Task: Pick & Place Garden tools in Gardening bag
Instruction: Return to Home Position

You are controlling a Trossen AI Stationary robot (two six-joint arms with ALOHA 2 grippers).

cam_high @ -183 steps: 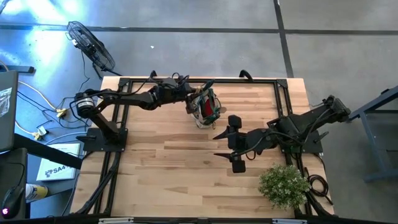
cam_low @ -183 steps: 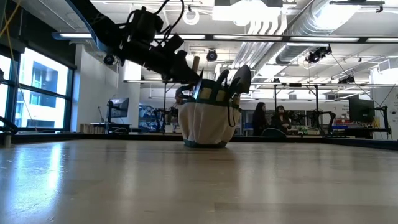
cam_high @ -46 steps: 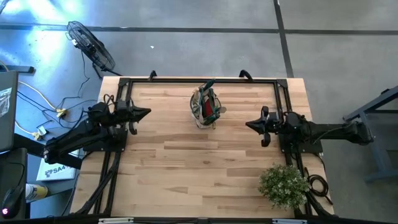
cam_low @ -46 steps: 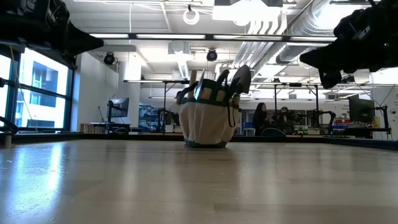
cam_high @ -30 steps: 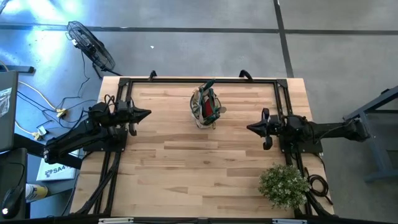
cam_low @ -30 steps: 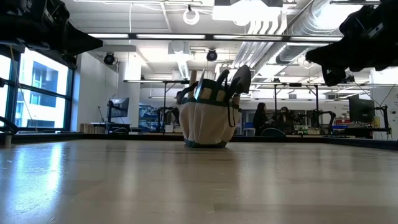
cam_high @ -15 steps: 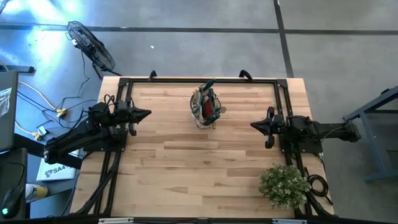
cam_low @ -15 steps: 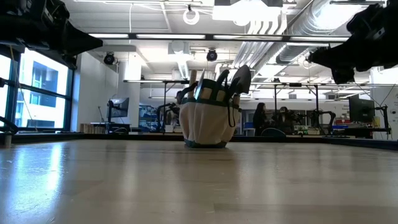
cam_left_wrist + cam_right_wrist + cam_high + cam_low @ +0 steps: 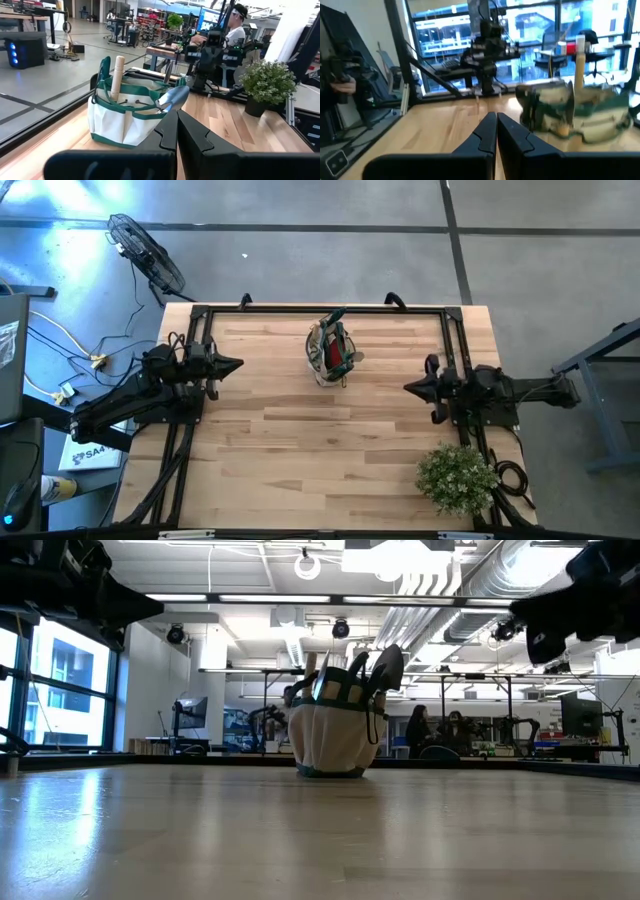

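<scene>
The surface (image 9: 300, 450) is pale wooden planking edged by a dark metal frame (image 9: 420, 308). The gardening bag (image 9: 330, 352) stands upright on it, by the middle of the far edge. A potted green plant (image 9: 457, 478) sits well apart from the bag, toward the near right corner.

The gardening bag (image 9: 330, 740) stands upright near one long edge of the table, about midway along it; pale fabric, dark green trim and loop handles. Inside, a trowel's wooden handle (image 9: 117, 77) stands up straight; a metal trowel blade (image 9: 173, 98) leans out over the rim; red fabric (image 9: 322, 353) shows within.
</scene>
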